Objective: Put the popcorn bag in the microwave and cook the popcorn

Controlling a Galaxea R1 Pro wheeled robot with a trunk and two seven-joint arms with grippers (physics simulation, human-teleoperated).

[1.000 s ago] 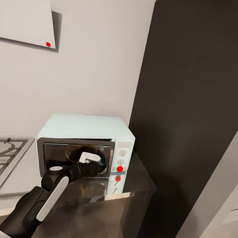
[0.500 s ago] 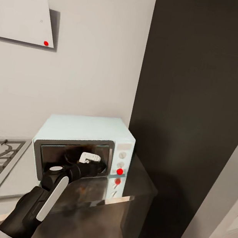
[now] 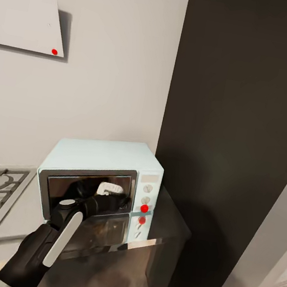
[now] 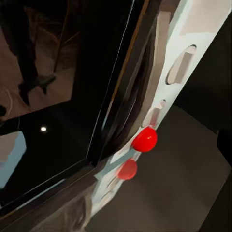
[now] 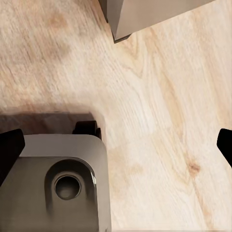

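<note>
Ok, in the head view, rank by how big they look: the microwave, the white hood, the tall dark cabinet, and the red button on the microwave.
1. Tall dark cabinet
2. Microwave
3. White hood, cut off by the frame edge, so its rank against the microwave is unsure
4. Red button

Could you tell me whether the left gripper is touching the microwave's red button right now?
No. In the head view the left gripper overlaps the microwave door beside the red button, with a gap between them.
</note>
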